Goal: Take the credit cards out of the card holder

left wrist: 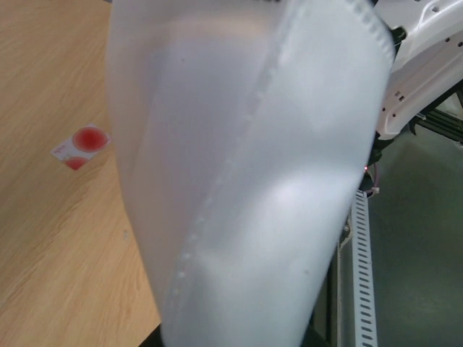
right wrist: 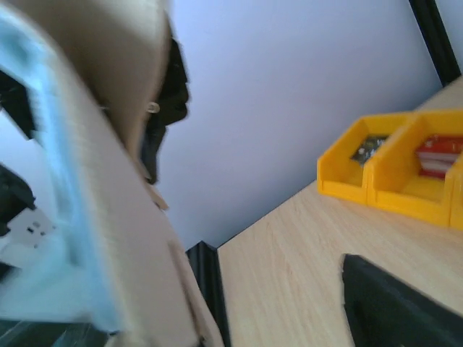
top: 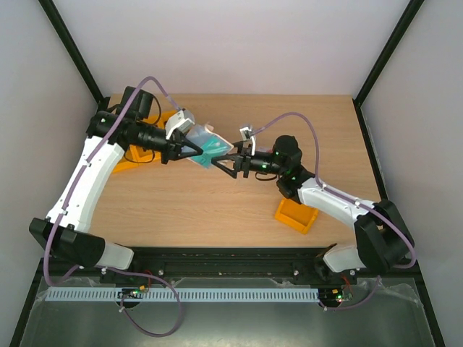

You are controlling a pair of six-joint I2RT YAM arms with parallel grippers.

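**Card holder held aloft between two arms**

The left fingers point(top: 187, 152) are clamped tight on the cream card holder point(top: 205, 144), which hangs clear of the table point(top: 217, 210). The right fingers point(top: 228, 166) stand spread wide at the holder's opposite edge (whether they touch it cannot be told). A teal card point(top: 211, 148) sits in the holder's sleeves. A white card with a red circle point(left wrist: 81, 146) lies on the table below the holder, off to one side.

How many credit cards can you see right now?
2. A white card with a red circle lies on the table; a teal card sits in the lifted card holder. Something red in a yellow bin may be a third; others may be hidden.
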